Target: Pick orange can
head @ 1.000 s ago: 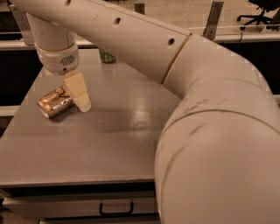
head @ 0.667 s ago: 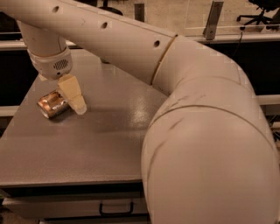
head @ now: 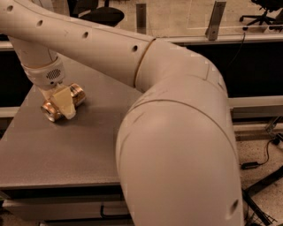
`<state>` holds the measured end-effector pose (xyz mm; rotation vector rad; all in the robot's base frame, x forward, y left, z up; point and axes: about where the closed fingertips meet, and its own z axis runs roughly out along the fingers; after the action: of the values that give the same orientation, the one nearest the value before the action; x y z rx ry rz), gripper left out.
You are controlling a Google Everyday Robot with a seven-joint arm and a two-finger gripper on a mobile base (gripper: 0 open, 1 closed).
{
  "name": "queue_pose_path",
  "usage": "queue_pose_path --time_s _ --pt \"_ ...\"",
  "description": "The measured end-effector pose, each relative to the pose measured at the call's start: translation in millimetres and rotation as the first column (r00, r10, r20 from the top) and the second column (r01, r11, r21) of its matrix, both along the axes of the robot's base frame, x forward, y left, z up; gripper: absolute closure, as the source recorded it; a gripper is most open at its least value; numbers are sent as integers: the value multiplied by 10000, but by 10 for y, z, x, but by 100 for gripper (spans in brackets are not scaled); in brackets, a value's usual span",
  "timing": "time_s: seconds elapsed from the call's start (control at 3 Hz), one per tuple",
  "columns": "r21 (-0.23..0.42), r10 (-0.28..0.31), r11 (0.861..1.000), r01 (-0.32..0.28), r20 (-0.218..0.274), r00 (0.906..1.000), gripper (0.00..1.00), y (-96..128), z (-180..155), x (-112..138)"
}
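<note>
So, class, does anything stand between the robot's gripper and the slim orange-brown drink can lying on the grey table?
Nothing visible does. The cream gripper sits right over the middle of the slim orange-brown drink can, which lies on its side on the grey table, with no other object between them.

We see a grey table (head: 53, 159) with a drawer (head: 66, 211) beneath it. An office chair (head: 261, 9) stands behind, and cables (head: 266, 155) lie on the floor.

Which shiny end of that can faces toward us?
The lower-left end of the orange can, lying sideways; its other end points away. The claw sits over its middle.
</note>
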<state>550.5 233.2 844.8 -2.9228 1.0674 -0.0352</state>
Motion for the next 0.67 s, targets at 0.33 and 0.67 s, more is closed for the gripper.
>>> queue_pose_path --time_s 0.33,0.67 --pt "49 -117 9999 117 -109 9999 62 10 36 22" --pt "554 71 9984 -67 -73 9999 93 -75 393 -69"
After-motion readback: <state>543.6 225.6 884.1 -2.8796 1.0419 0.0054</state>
